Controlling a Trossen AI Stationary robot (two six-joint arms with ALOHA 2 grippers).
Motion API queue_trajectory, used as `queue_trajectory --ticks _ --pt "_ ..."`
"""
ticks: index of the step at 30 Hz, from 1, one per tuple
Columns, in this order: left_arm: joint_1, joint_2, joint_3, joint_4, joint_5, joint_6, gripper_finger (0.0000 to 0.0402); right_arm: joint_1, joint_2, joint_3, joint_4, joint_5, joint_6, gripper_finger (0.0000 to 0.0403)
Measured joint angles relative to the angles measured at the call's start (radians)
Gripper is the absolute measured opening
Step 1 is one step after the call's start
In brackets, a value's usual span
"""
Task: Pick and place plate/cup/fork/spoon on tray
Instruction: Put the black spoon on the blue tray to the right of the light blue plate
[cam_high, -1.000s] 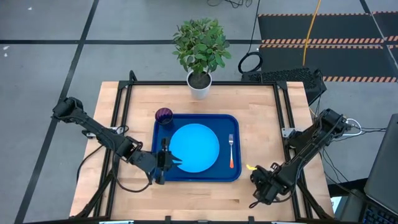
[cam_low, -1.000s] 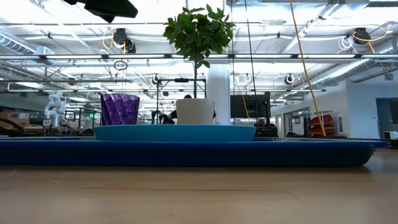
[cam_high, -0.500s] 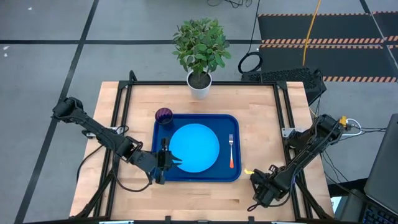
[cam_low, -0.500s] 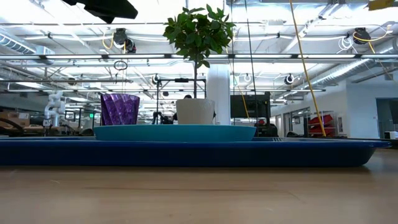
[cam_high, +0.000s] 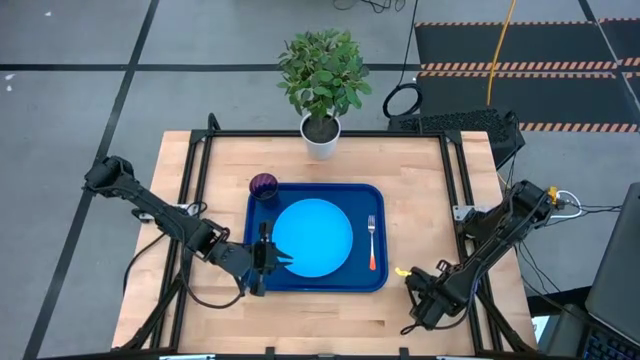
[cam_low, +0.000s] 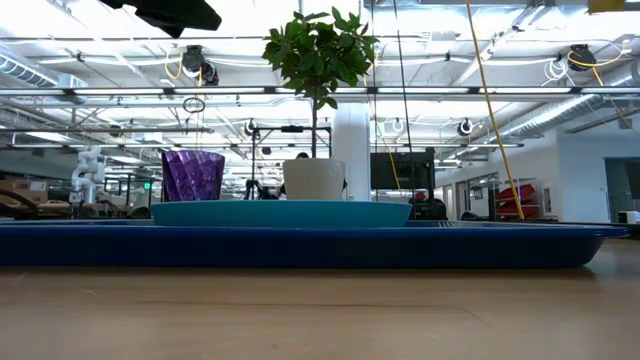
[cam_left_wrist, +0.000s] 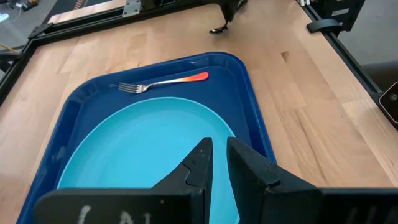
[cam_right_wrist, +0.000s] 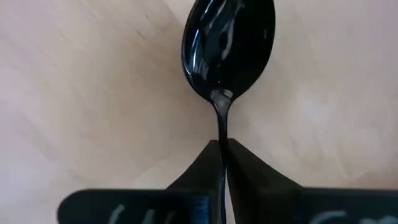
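Observation:
The dark blue tray (cam_high: 260, 215) lies mid-table and carries the light-blue plate (cam_high: 312, 238). The orange-handled fork (cam_high: 371, 243) lies flat on the tray to the plate's right. The purple cup (cam_high: 263, 185) stands upright at the tray's far left corner. The dark spoon (cam_right_wrist: 227, 46) is on the wood off the tray's near right corner, and my right gripper (cam_high: 410, 280) is shut on it. My left gripper (cam_left_wrist: 219, 146) hovers over the plate's near left part, its fingers a narrow gap apart with nothing between them. My right gripper pinches the spoon's thin handle (cam_right_wrist: 222, 130) between its two fingers, a short way behind the bowl. The fingers come from above, pointing down, one on each side of the handle. The rest of the handle is hidden under the gripper. The bowl (cam_left_wrist: 217, 30) lies low on the wood.
A potted plant in a white pot (cam_high: 321, 135) stands at the table's far edge. Black frame rails (cam_high: 455, 180) run along the table's sides. Bare wood shows in front of the tray and to its right.

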Motion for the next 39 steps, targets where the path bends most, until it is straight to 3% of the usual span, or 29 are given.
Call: queue_trajectory --ticks 6,17,23,31,39 --pt "0.000 0.000 0.000 0.000 0.000 0.008 0.0051 -0.017 -0.076 0.022 -0.070 0.042 0.038 0.0001" --pt "0.000 0.000 0.000 0.000 0.000 0.009 0.0051 -0.207 -0.117 0.077 -0.025 0.395 -0.089 0.0001" --pt "0.000 0.000 0.000 -0.014 0.000 0.002 0.0051 -0.340 -0.121 0.077 0.033 0.400 -0.205 0.0000" --pt "0.000 0.000 0.000 -0.024 0.000 -0.002 0.0051 -0.491 -0.130 0.077 0.290 0.368 -0.328 0.0000" --pt "-0.017 0.000 0.000 -0.031 -0.014 -0.020 0.0051 -0.571 -0.130 0.077 0.333 0.446 -0.184 0.0000"
